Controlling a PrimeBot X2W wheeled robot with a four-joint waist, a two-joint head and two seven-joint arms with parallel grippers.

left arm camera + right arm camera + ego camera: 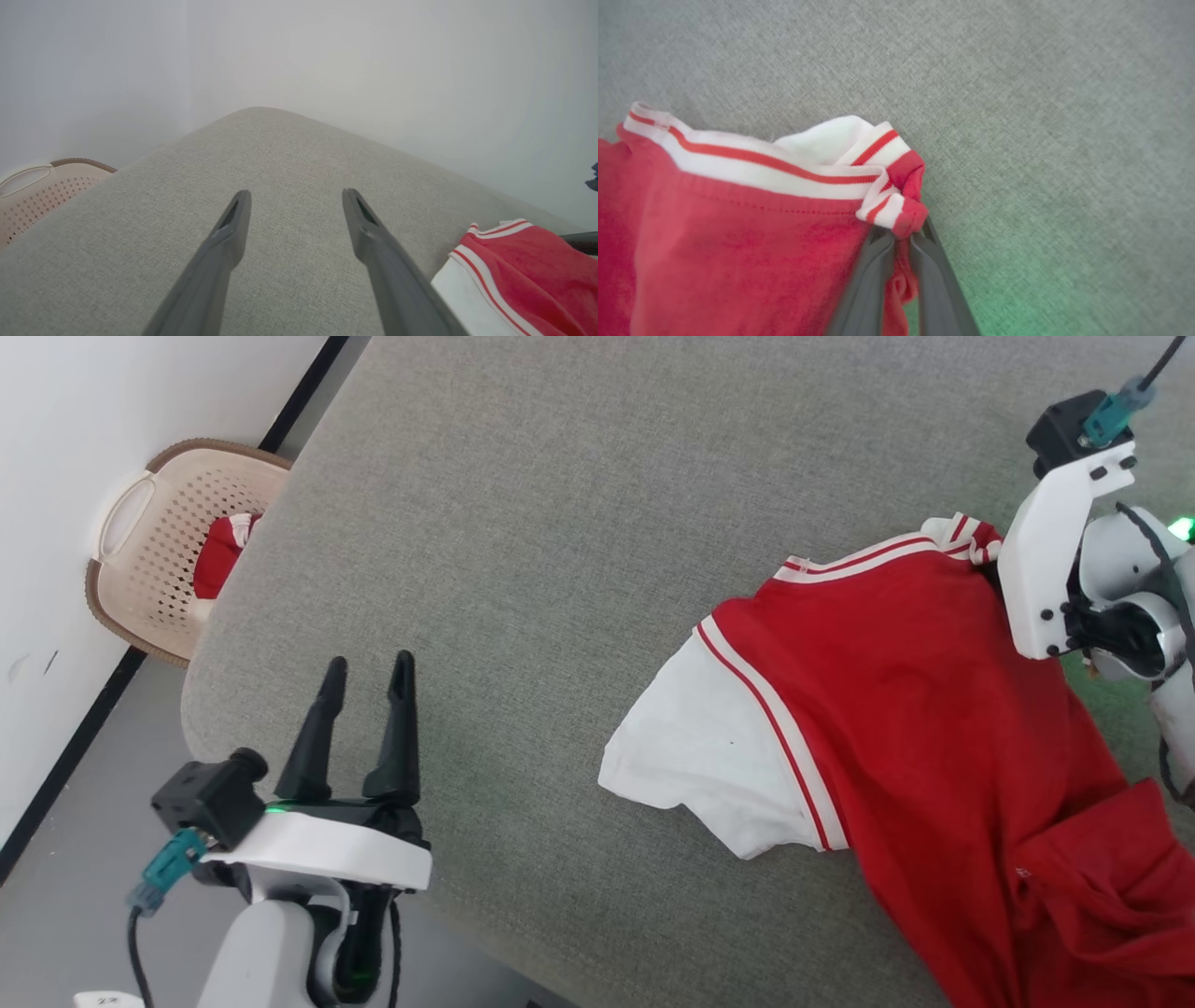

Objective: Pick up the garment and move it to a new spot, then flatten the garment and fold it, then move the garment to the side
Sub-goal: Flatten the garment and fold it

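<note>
The garment [915, 709], a red jersey with a white sleeve and red-and-white striped trim, lies rumpled on the right side of the grey cushion [560, 523]. In the right wrist view my right gripper [901, 233] is shut on the garment [738, 242], pinching a bunch of striped trim at the collar end. In the head view that arm's white wrist [1055, 560] stands over the garment's far corner, hiding the fingers. My left gripper [364, 672] stands open above bare cushion at the lower left, well apart from the garment [523, 270]. Its fingers [233, 224] hold nothing.
A beige perforated laundry basket [159, 541] with red-and-white cloth inside stands on the floor by the white wall, off the cushion's left edge. It also shows as the basket [37, 191] in the left wrist view. Bare cushion stretches between my two arms.
</note>
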